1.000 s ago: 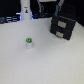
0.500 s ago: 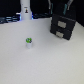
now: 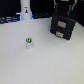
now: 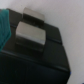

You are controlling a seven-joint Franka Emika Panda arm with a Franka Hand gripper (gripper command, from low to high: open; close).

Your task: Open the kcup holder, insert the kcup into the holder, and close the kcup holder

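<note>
The kcup holder (image 3: pixel 63 26) is a black box with two rectangular front panels, standing at the back on the exterior view's right; its drawer looks shut. The kcup (image 3: pixel 29 42), a tiny white cup with a green top, stands upright on the white table, well to the exterior view's left of the holder. My gripper (image 3: pixel 63 8) is a dark shape just above the holder's top; its fingers are too blurred to read. The wrist view shows the holder's black top (image 4: pixel 45 52) close up, with two grey patches in view. The kcup is out of the wrist view.
A tall white post with a black marking (image 3: pixel 25 10) stands at the back on the exterior view's left. The white table (image 3: pixel 45 62) spreads between the kcup and the holder. A teal patch (image 4: pixel 5 30) shows at the wrist view's edge.
</note>
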